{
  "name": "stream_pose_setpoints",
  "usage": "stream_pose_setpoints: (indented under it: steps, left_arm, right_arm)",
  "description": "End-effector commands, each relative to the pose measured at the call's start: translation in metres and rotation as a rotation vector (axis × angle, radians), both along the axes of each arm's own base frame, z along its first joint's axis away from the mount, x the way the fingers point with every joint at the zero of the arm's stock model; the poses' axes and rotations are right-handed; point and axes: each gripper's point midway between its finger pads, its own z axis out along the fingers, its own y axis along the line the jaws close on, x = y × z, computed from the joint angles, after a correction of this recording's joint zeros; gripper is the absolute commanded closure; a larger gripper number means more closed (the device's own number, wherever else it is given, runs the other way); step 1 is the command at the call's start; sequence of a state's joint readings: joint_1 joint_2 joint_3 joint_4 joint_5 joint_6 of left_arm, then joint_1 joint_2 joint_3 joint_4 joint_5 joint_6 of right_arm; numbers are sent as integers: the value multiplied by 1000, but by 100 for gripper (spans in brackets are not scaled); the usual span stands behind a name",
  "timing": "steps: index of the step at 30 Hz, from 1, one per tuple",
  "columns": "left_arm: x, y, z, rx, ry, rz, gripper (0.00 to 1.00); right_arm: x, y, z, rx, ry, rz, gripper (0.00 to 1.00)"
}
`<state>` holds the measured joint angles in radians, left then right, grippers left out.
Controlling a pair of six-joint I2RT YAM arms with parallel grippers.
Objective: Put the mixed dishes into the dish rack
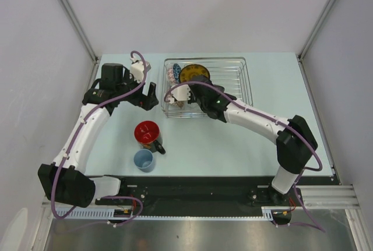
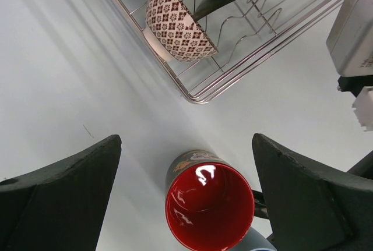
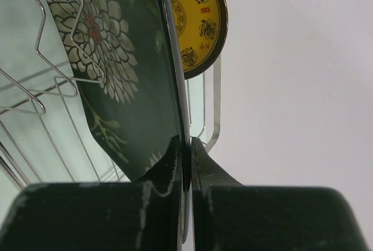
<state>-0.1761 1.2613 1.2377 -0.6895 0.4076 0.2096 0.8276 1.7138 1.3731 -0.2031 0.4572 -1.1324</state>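
Plate [image 3: 128, 88], dark with white flowers, clamped in right pincer [image 3: 187, 146]; left pincer [image 2: 186, 140] wide.

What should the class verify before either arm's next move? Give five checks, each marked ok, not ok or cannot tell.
1. Right gripper shut on dark square plate: ok.
2. Plate inside dish rack, beside yellow plate: ok.
3. Plate seated in a wire slot: cannot tell.
4. Left gripper open, over black mug: ok.
5. Mug and light-blue cup racked: not ok, both on table.

Open table [image 1: 192, 137] between mug [image 1: 147, 133] and rack [image 1: 233, 85]
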Motion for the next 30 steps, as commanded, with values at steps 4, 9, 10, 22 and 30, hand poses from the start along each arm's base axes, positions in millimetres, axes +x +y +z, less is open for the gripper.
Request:
stream_pose_setpoints:
  steps: [4,9,10,22,30]
  left_arm:
    - [1,-2,11,-30,-39,-12,0]
    - [1,-2,15,-29,-47,-13,0]
    - [0,-1,15,-28,-48,-12,0]
    - [-2,1,27,-23,-72,-3,0]
    - [-4,2,34,-24,-83,2,0]
  right_arm:
    - [17,17,45,122,-155,-45,84]
    - [10,21,47,134,-152,-42,73]
    - [9,22,48,136,-155,-42,71]
    - [-14,17,83,264,-179,-84,42]
    - [-47,18,94,346,-124,-87,35]
